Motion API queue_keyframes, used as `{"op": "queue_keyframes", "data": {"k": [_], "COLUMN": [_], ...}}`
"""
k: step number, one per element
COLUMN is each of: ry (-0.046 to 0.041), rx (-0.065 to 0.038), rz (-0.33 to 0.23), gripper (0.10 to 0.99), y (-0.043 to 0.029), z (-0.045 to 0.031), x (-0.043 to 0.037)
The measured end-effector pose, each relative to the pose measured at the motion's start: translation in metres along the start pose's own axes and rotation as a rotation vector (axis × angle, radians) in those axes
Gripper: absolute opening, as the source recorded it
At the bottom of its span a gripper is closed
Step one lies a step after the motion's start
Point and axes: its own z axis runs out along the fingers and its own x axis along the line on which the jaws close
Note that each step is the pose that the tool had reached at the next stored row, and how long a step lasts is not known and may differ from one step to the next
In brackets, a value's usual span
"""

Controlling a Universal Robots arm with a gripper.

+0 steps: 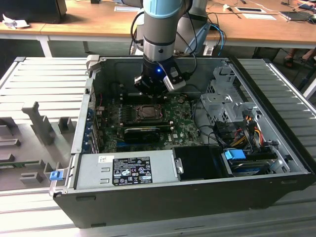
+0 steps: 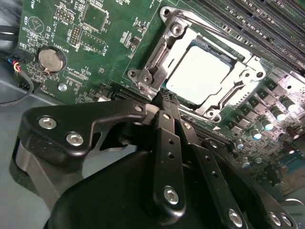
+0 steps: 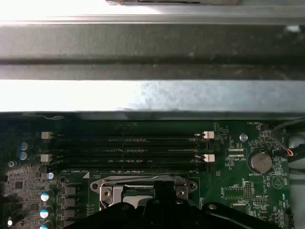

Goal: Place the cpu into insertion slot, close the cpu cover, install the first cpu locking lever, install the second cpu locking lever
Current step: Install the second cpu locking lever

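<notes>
Here the claw (image 2: 164,98), fingers pressed together with nothing between them, sits at the hinged edge of the cpu cover (image 2: 164,62), which lies flat over the seated cpu (image 2: 200,74).

The cpu (image 2: 198,75), a thin square chip with a pale silvery face, lies flat inside the insertion slot (image 2: 167,44), a square socket with a silvery metal rim on the green motherboard. The cpu cover (image 2: 248,76), a silvery frame plate with a large square window, lies closed over the chip, whose face shows through the window. In the exterior view the slot (image 1: 146,112) sits mid-board inside the open computer case. In the first wrist view the cover's edge (image 3: 143,183) shows beside the long memory slots.
</notes>
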Motion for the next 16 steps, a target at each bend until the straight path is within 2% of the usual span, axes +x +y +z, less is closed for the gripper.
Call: {"op": "queue_keyframes", "data": {"k": [2, 3, 4, 9, 11, 12, 14, 16], "ry": [-0.0001, -0.0001, -0.0001, -0.0002, -0.0001, 0.0000, 0.0000, 0.0001], "rx": [0.001, 0.002, 0.003, 0.003, 0.003, 0.003, 0.003, 0.003], "rz": [0.000, 0.000, 0.000, 0.000, 0.000, 0.000, 0.000, -0.001], "gripper": [0.106, 0.106, 0.106, 0.106, 0.106, 0.106, 0.106, 0.106], "y": [0.0005, 0.0011, 0.0022, -0.0035, -0.0086, -0.0179, -0.0224, -0.0316], "z": [-0.0050, -0.0105, -0.0212, -0.0226, -0.0231, -0.0239, -0.0242, -0.0249], "x": [-0.0001, -0.0002, -0.0002, -0.0003, -0.0005, -0.0007, -0.0007, -0.0007]}}
